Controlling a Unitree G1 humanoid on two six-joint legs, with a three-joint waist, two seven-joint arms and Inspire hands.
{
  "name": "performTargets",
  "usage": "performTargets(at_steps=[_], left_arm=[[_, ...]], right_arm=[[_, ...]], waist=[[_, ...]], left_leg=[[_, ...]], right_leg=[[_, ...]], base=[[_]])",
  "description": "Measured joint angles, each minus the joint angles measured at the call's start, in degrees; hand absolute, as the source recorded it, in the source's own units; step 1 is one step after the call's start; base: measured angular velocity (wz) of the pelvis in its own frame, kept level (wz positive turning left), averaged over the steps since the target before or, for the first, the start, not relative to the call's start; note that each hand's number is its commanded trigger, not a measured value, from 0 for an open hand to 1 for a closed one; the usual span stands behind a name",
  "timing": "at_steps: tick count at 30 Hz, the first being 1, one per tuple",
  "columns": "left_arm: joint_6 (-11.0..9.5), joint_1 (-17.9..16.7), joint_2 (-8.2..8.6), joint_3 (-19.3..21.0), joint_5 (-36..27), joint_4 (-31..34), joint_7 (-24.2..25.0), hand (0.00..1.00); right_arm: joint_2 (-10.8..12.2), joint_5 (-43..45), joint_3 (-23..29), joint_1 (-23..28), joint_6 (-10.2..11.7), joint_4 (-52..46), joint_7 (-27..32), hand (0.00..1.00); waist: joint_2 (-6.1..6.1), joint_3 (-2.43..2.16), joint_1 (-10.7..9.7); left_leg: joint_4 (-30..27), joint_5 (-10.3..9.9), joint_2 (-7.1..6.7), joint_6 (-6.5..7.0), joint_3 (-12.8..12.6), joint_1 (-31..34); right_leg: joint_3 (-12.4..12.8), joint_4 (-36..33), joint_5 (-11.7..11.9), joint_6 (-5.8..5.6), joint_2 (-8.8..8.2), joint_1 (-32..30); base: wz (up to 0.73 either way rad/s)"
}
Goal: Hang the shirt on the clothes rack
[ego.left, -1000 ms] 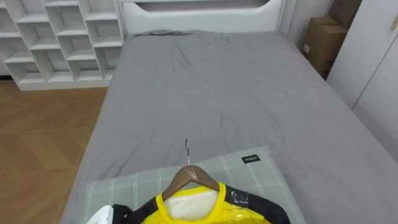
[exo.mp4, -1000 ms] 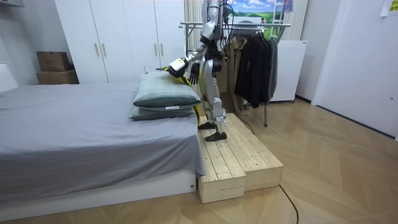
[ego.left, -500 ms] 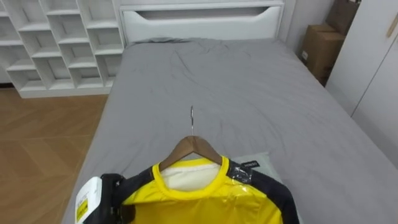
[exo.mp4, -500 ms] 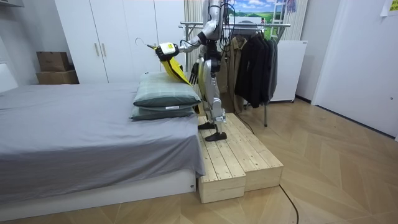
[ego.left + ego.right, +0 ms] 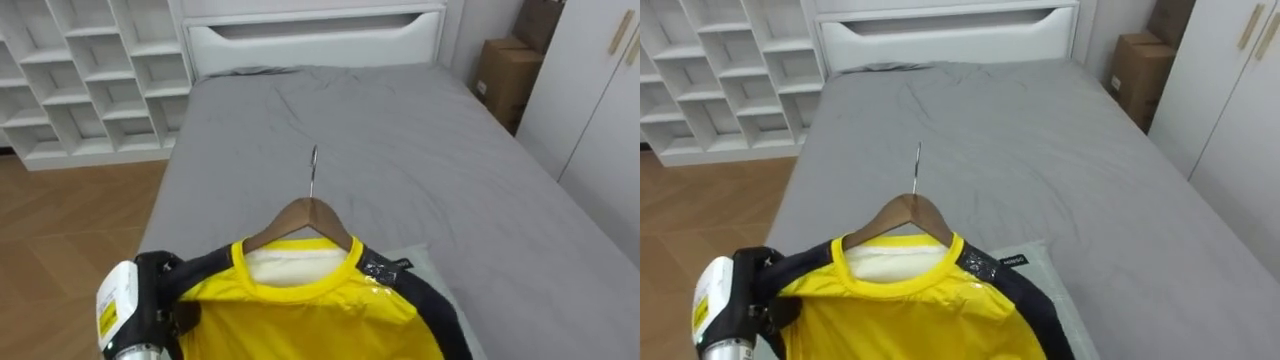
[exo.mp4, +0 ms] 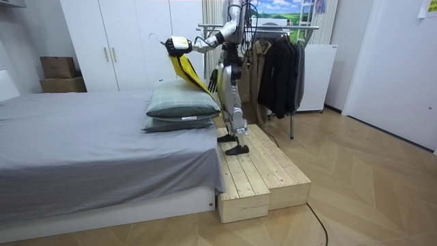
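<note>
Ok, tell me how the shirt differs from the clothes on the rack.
The shirt is bright yellow with dark sleeves; the clothes are mostly dark. The shirt is held high at the left hand above the pillows; the clothes hang from the rack behind the robot. Both are hanging garments.

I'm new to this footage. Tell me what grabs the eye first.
A yellow shirt on a wooden hanger, held up by the left hand at its shoulder, above the green pillows. Beyond it stretches the grey bed, with white shelves to its left.
</note>
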State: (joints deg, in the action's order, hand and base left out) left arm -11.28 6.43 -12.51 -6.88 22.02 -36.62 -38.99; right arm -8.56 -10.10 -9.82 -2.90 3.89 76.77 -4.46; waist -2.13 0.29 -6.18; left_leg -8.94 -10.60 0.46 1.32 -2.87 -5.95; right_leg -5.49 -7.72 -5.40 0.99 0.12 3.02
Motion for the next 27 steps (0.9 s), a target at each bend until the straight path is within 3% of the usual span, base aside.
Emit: performTargets(at_steps=[4,6,10,13,16,17,21,27], left_arm=[[-1.0,0.0,-0.26,-0.1,0.0,0.7,-2.5,1.0],[-1.9,0.0,-0.74,0.0,0.2,0.7,-4.3,1.0],[-2.1,0.0,-2.45,0.0,0.4,0.7,-5.6,1.0],[-2.1,0.0,-2.66,0.6,0.0,0.7,-6.1,1.0],[-2.1,0.0,-2.67,1.1,0.1,2.8,-6.7,1.0],[-2.1,0.0,-2.64,1.1,0.2,3.1,-6.8,1.0],[-1.8,0.0,-2.64,1.1,0.2,3.6,-7.1,1.0],[0.3,0.0,-2.1,1.0,0.2,6.1,-7.1,1.0]], right_arm=[[-0.5,2.8,0.0,0.1,0.7,-1.3,5.0,0.0],[-0.9,8.9,2.7,0.1,1.0,-1.9,8.0,0.0],[-1.6,13.5,6.2,0.1,1.1,-4.7,12.6,0.0],[-2.3,17.1,7.5,0.1,1.1,-8.2,16.4,0.0],[-2.7,21.2,8.8,0.1,0.9,-14.4,19.4,0.0],[-2.9,22.7,9.0,0.0,1.0,-16.6,20.6,0.0],[-3.9,25.1,9.5,-0.1,1.0,-23.7,23.5,0.0],[-3.8,28.9,9.3,0.5,0.9,-34.8,27.4,0.0]], waist=[[0.01,-0.01,0.2],[0.17,-0.05,0.2],[0.41,-0.13,0.3],[0.75,-0.13,0.4],[2.07,-0.02,1.2],[2.56,-0.24,1.4],[2.85,-0.45,2.0],[2.3,-0.49,2.9]], left_leg=[[0.0,0.0,-0.04,0.0,0.0,0.0],[0.0,0.0,-0.1,0.0,0.0,0.2],[-0.1,0.0,-0.05,0.0,0.0,0.1],[-0.2,0.0,-0.05,0.0,-0.2,-0.4],[-0.2,0.0,-0.08,0.0,-0.4,-0.4],[-0.2,0.0,-0.02,-0.01,-0.3,-0.5],[0.0,0.0,0.02,-0.02,-0.3,-0.5],[0.1,0.0,0.03,-0.02,-0.3,-0.5]], right_leg=[[-0.1,0.0,-0.1,-0.08,-0.05,0.1],[-0.1,-0.1,-0.3,-0.12,-0.07,-0.1],[0.0,-0.1,-0.4,-0.11,-0.01,-0.1],[0.3,-0.5,-0.4,-0.1,-0.02,0.1],[0.7,-1.4,-1.1,-0.02,-0.02,-0.3],[0.7,-1.3,-1.1,0.01,0.03,-0.2],[0.6,-1.1,-1.1,0.05,0.1,-0.1],[0.5,-1.2,-1.1,0.05,0.08,-0.1]], base=[[0.0],[0.0],[0.0],[-0.05],[-0.01],[0.0],[0.0],[0.0]])
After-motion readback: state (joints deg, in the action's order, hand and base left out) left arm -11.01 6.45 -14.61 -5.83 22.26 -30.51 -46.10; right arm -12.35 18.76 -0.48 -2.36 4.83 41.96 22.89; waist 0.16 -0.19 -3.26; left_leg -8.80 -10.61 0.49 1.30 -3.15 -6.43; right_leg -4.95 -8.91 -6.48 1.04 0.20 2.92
